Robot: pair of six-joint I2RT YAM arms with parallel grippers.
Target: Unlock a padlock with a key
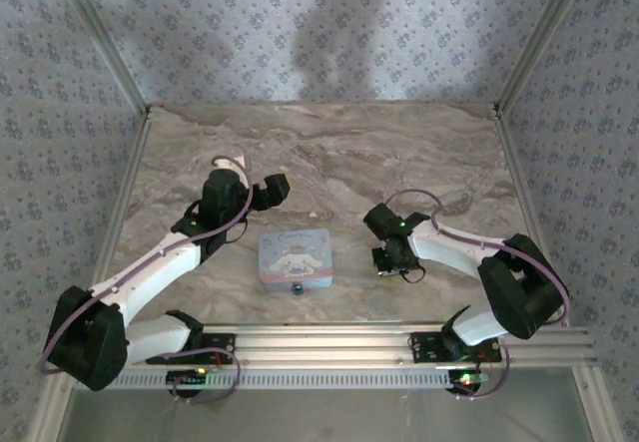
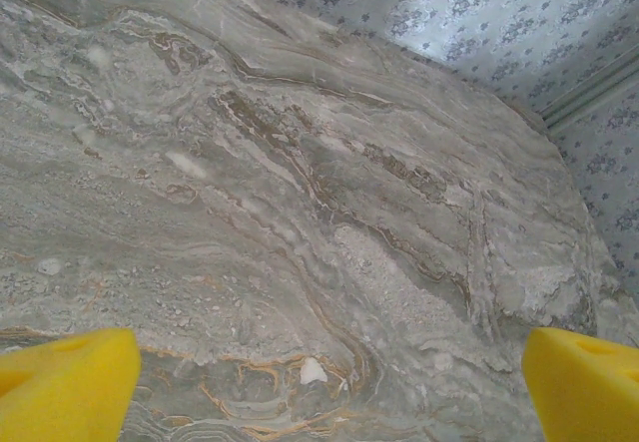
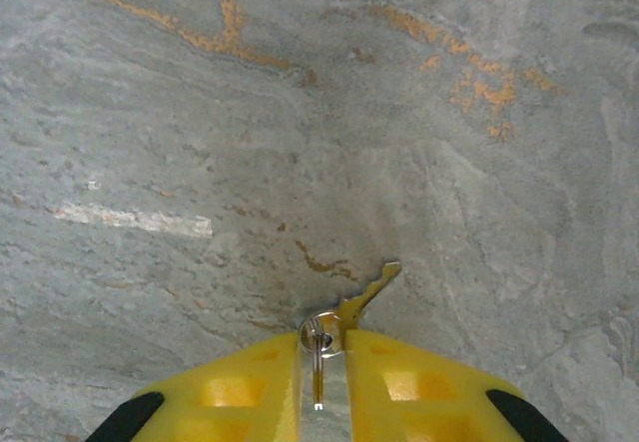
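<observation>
Right wrist: key (image 3: 364,297) diagonal, tip up-right, head at jaws' tips.

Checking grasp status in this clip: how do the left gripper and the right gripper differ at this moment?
The left gripper stands wide open; the right gripper is closed to a narrow slit. The left gripper has only bare table between its fingers; the right gripper is closing on a key ring, a gold key poking out ahead. Shared: yellow fingers, both above that table.

Lab test booth: aluminium frame (image 1: 329,340), floral-papered walls (image 1: 329,33), marble-look tabletop (image 1: 329,153).
</observation>
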